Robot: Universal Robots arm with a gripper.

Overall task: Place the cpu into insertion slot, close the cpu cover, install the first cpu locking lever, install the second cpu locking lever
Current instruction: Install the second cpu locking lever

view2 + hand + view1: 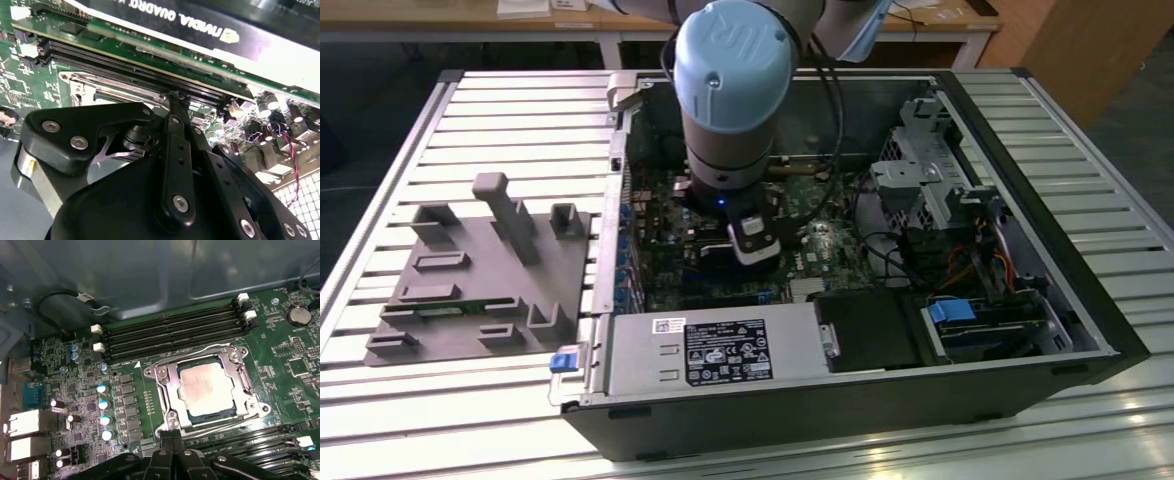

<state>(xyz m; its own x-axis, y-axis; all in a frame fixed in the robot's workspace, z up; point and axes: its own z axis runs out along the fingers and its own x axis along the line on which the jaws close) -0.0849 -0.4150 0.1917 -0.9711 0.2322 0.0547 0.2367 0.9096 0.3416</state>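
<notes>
One chip seated, cover down

Down inside the open case with the arm, wrist low over the motherboard. Looking past the gripper in the first wrist view: fingers drawn narrow, tip against tip, no gap to speak of and nothing seen pinched between them. Can't tell whether touching the board.

Just ahead of the fingertips, spotting the cpu, dull silver top up, lying flat in the slot. Folded down over it, the cover, framing the chip through its window. Along the cover's near edge, right by the fingertips, one wire lever lying low; along the far edge, a second lever, also low. Hooked or not, cannot tell for either.

Beyond the slot, farther from the fingers, long black memory slots running across.

Switching to the second wrist view: gripper seen from behind, tips together, sitting just at the slot's silvery rim, with more memory slots right past them.
</notes>
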